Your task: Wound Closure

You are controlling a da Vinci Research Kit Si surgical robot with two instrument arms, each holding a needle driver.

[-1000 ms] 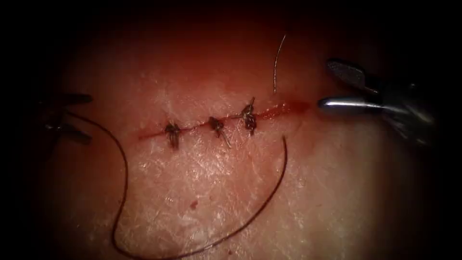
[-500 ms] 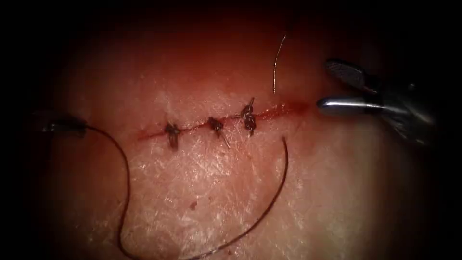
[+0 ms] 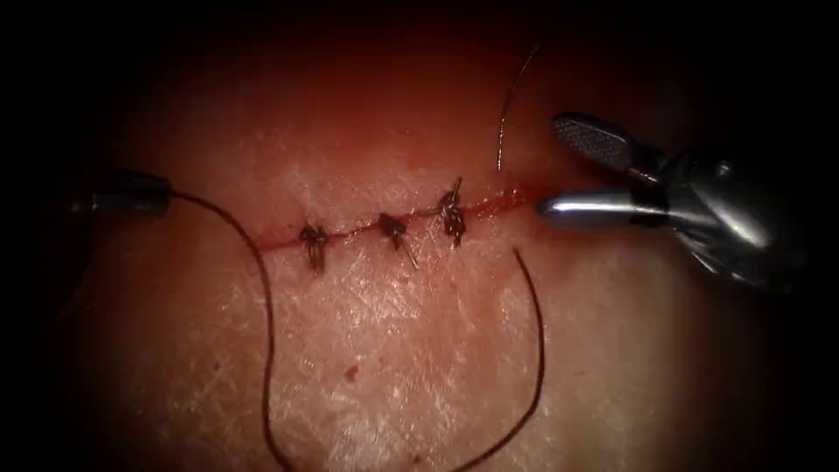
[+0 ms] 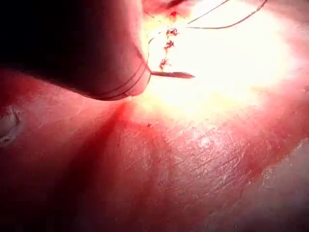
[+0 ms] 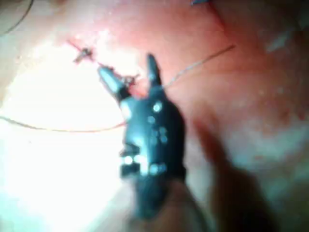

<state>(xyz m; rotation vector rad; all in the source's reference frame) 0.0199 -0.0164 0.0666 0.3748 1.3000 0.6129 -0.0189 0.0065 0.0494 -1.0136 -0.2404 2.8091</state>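
Pale pork-belly tissue with a thin red horizontal cut; three dark knotted stitches sit along it, right end unstitched and wet with red fluid; dark long suture thread runs from the left pincer, loops down over the tissue below the cut and comes back up to enter the tissue just below the cut's right part; left pincer looks closed on that thread, off the left end of the cut; thin pale curved strand stands up from the tissue just above the cut, probably the short thread tail, cannot tell if it is the needle; no sure needle seen, neither tool has it; right silver pincer is spread wide and empty, lower jaw at the cut's right end, the strand just beside it, also seen in the right wrist view; judgement: thread is light, limp and slippery, so grip it squarely between the jaws, near its free end; tissue is soft and tears, so pull gently.
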